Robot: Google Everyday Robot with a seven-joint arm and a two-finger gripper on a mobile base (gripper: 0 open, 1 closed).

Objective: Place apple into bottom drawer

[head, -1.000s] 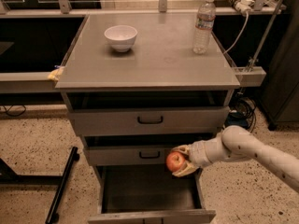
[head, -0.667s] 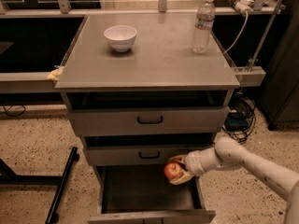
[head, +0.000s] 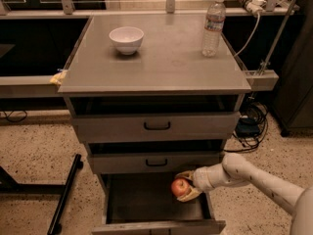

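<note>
Speckled beige floor (head: 34, 151), 1 black stand leg (head: 66, 192) near left. Grey 3-drawer cabinet (head: 161, 67) at center, dark benches (head: 29, 38) far behind, cables (head: 249, 126) on floor at right. Dim light. My gripper (head: 185, 186) is near, right of center, over the bottom drawer (head: 146, 199), clamping the apple (head: 179, 186).

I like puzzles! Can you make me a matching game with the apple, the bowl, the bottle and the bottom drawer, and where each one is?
Things:
1. apple
2. white bowl
3. water bottle
4. bottom drawer

Places or states:
A. pulled open
B. standing on the cabinet top, right side
C. held in the tool, just above the open drawer
D. sitting on the cabinet top, left side

Pairs: 1-C, 2-D, 3-B, 4-A.
</note>
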